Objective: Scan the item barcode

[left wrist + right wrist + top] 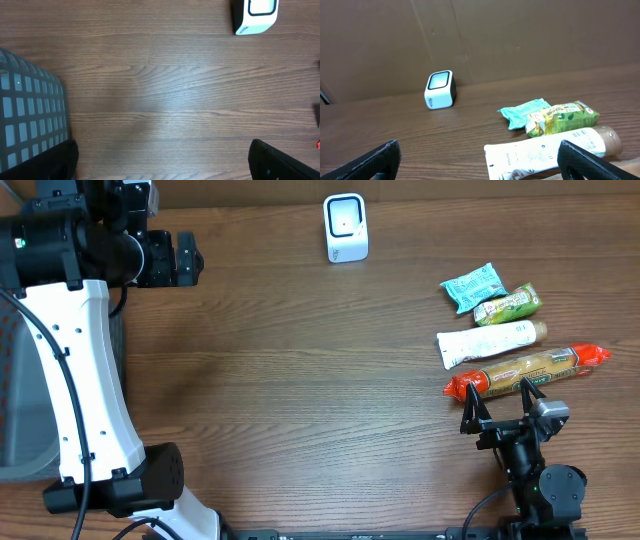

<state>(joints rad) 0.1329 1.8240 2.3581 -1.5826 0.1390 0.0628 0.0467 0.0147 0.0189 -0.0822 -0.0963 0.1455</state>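
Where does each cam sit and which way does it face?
Overhead: above the table, facing straight down; shows both arms, left pincer top left, right pincer beside the packets.
Left wrist: on the left arm, facing down at the wood; its fingers at the bottom corners.
Right wrist: low over the table, facing level toward the back wall; its fingers at the bottom corners.
Shared: all three see the white barcode scanner.

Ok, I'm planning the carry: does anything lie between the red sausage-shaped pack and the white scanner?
Yes: the white tube lies right alongside the red pack on its scanner side. Past the tube, the green and teal packets lie close to the path, then only bare table shows.
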